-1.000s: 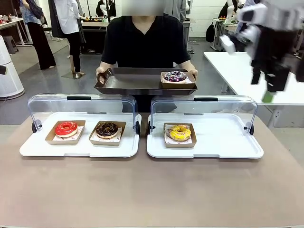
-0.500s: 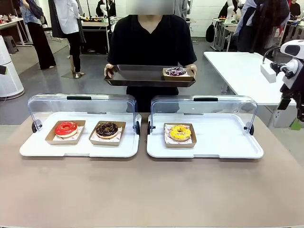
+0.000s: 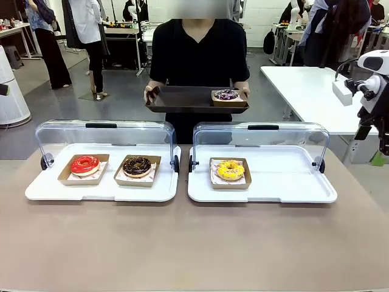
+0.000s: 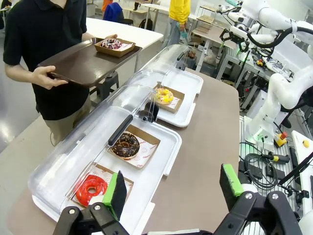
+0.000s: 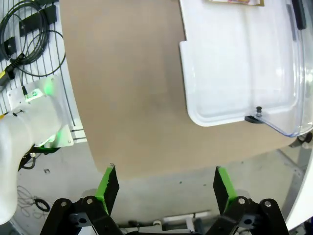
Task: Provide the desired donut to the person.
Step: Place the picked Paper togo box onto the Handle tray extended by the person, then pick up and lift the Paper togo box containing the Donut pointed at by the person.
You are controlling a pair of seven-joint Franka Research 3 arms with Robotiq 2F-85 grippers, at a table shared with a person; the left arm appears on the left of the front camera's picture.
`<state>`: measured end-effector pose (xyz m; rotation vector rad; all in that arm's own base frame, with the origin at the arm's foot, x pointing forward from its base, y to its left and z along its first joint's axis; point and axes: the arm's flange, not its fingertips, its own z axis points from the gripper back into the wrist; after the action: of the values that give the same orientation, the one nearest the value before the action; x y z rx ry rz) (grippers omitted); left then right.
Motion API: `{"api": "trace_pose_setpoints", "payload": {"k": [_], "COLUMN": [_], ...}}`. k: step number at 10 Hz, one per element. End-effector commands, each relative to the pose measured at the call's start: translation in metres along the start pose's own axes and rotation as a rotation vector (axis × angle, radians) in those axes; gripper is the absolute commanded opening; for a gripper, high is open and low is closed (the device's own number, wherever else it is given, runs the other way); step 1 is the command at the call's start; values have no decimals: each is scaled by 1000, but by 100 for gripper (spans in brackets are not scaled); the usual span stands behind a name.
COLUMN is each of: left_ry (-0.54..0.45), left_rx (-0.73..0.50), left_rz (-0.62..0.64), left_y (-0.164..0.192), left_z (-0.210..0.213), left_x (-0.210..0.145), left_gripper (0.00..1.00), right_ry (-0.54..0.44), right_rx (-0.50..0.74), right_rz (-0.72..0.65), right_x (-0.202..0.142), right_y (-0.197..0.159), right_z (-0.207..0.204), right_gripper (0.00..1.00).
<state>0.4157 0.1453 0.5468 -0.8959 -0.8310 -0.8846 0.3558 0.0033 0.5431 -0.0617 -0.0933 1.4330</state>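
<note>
Purple-glazed donut [image 3: 226, 95] rests on the dark tray [image 3: 176, 100] held by the person [image 3: 197, 52]; delivery appears complete. Spread and empty: left fingers [image 4: 116, 195], right fingers [image 5: 108, 185]. On the table [image 3: 182, 243] lie 3 other donuts [image 3: 230, 170].

Bright, even indoor light, faint glare on clear lids [image 3: 103, 137] (wrist edges perhaps bowed).

place: likely robotics lab | evidence: white worktables [image 3: 304, 91], loose cables [image 4: 250, 165], grey concrete floor [image 3: 121, 103]
</note>
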Motion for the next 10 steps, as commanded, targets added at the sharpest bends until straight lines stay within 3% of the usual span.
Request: {"api": "trace_pose_setpoints", "payload": {"k": [1, 10], "left_ry": [-13, -13], "left_rx": [-5, -5], "left_rz": [-7, -7], "left_y": [-1, -1], "left_z": [1, 1], "left_x": [1, 1], "left_gripper": [100, 100], "right_ry": [-2, -2], "right_rx": [4, 4], "right_rz": [-2, -2], "right_x": [-2, -2], "right_y": [1, 1], "right_z": [-1, -1], "right_gripper": [100, 100]}}
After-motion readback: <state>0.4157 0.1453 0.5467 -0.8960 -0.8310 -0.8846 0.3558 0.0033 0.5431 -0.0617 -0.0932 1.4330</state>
